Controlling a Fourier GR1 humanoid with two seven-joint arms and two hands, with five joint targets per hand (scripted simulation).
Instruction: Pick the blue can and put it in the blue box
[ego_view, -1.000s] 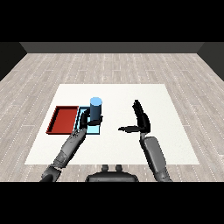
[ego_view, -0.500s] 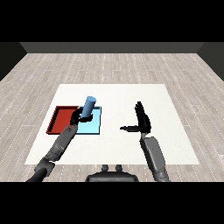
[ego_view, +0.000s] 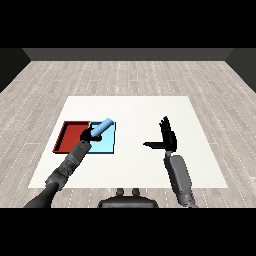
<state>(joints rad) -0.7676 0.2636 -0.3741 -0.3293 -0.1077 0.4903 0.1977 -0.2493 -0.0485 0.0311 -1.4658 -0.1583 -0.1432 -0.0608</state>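
On the left, a flat red tray lies beside the shallow light blue tray. The left hand curls round a plain light blue cylindrical can, tilted over the blue tray. It looks rigid, light, perhaps slick; mid-body suits gripping. No label shows. The right hand is spread, holding nothing.

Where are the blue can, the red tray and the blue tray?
blue can (ego_view: 103, 127), head view, middle of its tilted side.
red tray (ego_view: 70, 136), head view, its bare floor.
blue tray (ego_view: 106, 145), head view, its bare floor.
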